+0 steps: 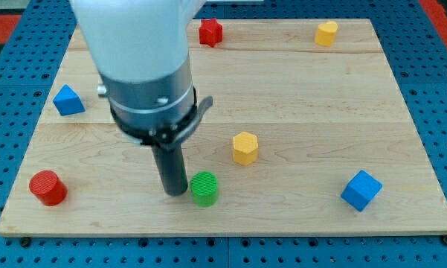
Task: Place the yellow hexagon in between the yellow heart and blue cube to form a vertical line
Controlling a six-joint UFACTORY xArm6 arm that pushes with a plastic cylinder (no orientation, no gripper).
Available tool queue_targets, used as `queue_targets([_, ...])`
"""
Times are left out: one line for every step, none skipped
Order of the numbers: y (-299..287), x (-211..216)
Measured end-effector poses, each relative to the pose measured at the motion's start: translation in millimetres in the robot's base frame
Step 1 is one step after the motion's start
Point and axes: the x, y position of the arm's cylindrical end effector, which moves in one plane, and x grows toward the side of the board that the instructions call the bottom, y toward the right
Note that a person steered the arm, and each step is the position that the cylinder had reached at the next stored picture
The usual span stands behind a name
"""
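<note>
The small yellow hexagon block (pixel 245 147) sits mid-board on the pale wooden table top (pixel 320 97). My tip (pixel 174 192), a bare dark rod holding nothing, rests lower left of it, touching a green cylinder block (pixel 204 187). The yellow heart block (pixel 326 33) lies upper right; the blue cube block (pixel 361 190) lower right.

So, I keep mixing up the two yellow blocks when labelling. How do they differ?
The yellow hexagon sits mid-board, right of my tip and the green cylinder; the yellow heart sits at the view's top right edge. The hexagon has flat sides and a flat top; the heart has a notched, rounded outline. The hexagon looks larger in view. Both are yellow and untouched.
</note>
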Motion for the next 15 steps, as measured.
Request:
queue_targets([33.2,-26.5])
queue_targets([100.9,-30.6])
queue_targets([139.3,-34.7])
queue_targets([151.6,-62.3])
queue_targets([138.7,-93.1])
queue_targets([96.0,-104.9])
queue_targets([85.7,-128.8])
queue_targets([121.7,-150.8])
queue_targets([180.8,-149.0])
queue_targets([151.5,-135.7])
queue_targets([158.5,-97.0])
queue_targets([208.5,-113.3])
queue_targets([261.7,-137.5])
queue_targets([264.6,-106.1])
queue_targets([318.4,-86.0])
